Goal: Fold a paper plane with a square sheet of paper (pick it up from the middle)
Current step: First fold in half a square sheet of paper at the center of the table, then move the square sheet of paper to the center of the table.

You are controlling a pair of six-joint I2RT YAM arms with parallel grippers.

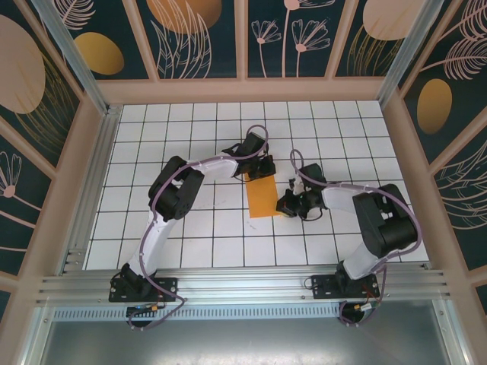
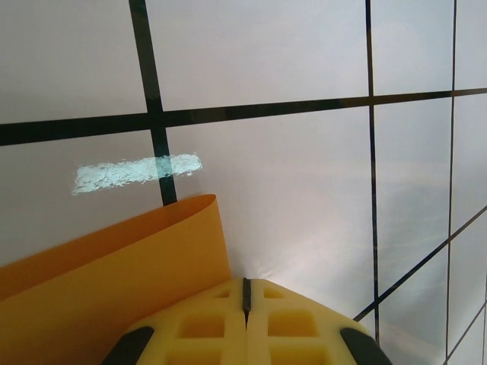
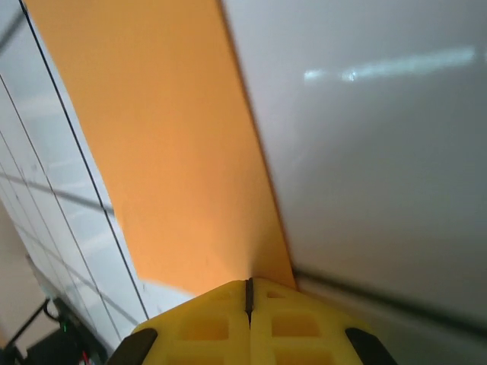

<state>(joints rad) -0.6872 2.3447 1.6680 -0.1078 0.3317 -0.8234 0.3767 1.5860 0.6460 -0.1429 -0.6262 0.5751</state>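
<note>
Near side: right gripper [image 1: 283, 204] has its jaws closed, tips at the right edge of the paper [image 1: 261, 196]; can't tell if it pinches or just presses. The paper lies mid-table [image 1: 190, 236] as a narrow rectangle, one layer curling. Far edge: left gripper [image 1: 256, 172], jaws closed too. Looks like the centre fold is roughly done; nose and wing folds remain.

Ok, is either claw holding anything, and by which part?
The right claw seems to pinch the folded orange paper sheet by its near right corner. The left claw is shut at its far edge; grip unclear.
</note>
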